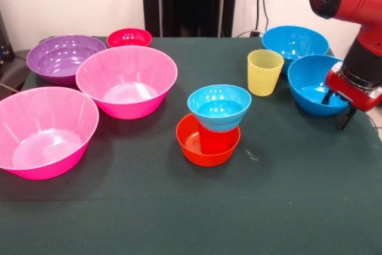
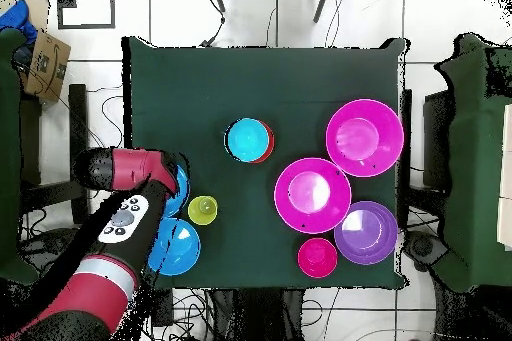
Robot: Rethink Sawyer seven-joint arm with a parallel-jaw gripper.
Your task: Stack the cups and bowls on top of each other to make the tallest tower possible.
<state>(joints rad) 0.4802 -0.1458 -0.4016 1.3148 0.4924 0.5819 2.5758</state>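
At the front view's right edge the gripper, fingers apart astride the nearer blue bowl's rim, must close and carry it onto the tower at centre

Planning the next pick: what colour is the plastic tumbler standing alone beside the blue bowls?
Yellow: the smooth plastic tumbler shows best in the front view.

A dark green table stands on white floor tiles.
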